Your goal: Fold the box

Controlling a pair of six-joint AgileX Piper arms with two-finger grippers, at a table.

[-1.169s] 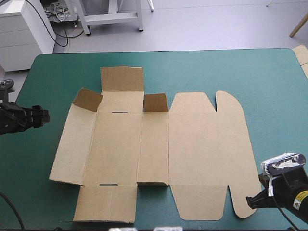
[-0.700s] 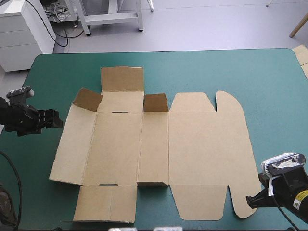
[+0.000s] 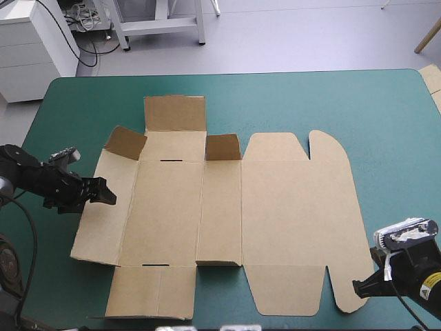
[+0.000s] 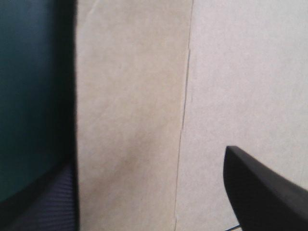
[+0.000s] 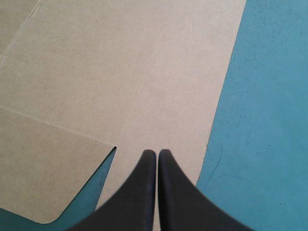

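Note:
The brown box (image 3: 227, 207) lies as a cut sheet, mostly flat, in the middle of the teal-green table (image 3: 386, 124). Two small flaps (image 3: 125, 143) (image 3: 222, 147) stand raised near its far side. My left gripper (image 3: 105, 194) is at the sheet's left edge, open. In the left wrist view its fingers (image 4: 262, 192) stand apart over the left side panel (image 4: 130, 110), with the gripper (image 4: 150, 159) straddling that panel's outer edge. My right gripper (image 3: 359, 288) is shut with nothing in it, raised beside the front right rounded flap. Its tip (image 5: 157, 154) rests over the board (image 5: 120, 72).
Pieces of more brown board (image 3: 431, 77) show at the table's right edge. Teal-green cover (image 5: 269, 120) runs beside the right gripper, and a wide strip of it lies along the far side and the right of the sheet.
My left arm has moved rightward and toward the front, from above the table's left edge to the box's left edge. The box and the right arm have not moved.

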